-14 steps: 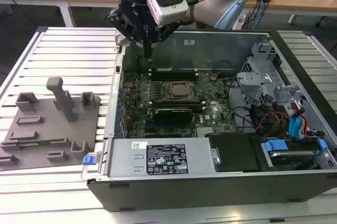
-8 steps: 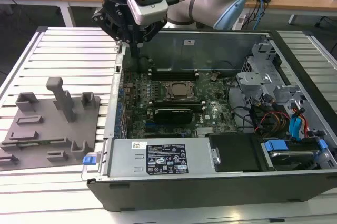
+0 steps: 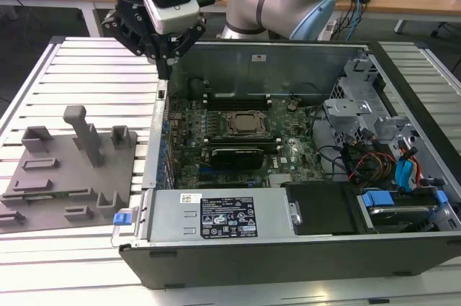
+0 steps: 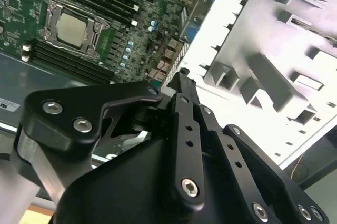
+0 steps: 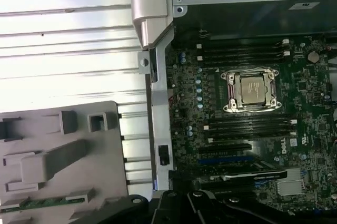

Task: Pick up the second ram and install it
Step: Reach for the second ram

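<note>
Ram stick (image 5: 47,203) lies in the grey fixture plate (image 5: 105,171), well apart from the closed, empty hand (image 3: 167,67)

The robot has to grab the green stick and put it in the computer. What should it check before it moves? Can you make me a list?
1. Green stick ready to grab: ok, it lies on the grey plate.
2. Gripper free: ok, it is shut with nothing in it.
3. Gripper above the stick: not ok, it hangs over the side wall of the computer case, beside the plate.
4. Case open: ok, the circuit board is uncovered.
5. Free black socket for the stick: ok, there are empty ones beside the processor.
</note>
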Controlling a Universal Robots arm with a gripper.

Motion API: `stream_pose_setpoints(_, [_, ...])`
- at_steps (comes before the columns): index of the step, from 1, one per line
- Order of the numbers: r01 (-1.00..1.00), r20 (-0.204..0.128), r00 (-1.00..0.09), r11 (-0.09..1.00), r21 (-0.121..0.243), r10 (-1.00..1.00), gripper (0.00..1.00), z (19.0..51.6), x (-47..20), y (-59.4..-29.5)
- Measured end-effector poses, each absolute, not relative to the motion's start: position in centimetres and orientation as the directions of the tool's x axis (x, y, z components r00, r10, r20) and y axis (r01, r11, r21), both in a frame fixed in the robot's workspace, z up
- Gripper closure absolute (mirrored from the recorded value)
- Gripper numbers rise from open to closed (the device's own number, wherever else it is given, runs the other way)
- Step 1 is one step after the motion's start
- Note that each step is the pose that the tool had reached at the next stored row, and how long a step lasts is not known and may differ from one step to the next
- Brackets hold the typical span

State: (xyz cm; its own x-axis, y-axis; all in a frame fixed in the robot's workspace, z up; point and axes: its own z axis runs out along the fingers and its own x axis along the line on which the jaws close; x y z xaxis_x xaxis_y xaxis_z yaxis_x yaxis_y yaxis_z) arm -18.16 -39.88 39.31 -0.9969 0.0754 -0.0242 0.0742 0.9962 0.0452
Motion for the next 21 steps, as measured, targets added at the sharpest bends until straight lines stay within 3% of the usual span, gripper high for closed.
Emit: stream_pose_setpoints(21, [0.074,-0.024,-0.997,0.996,0.045,0.075,0.89,39.2,-26.4,-39.9])
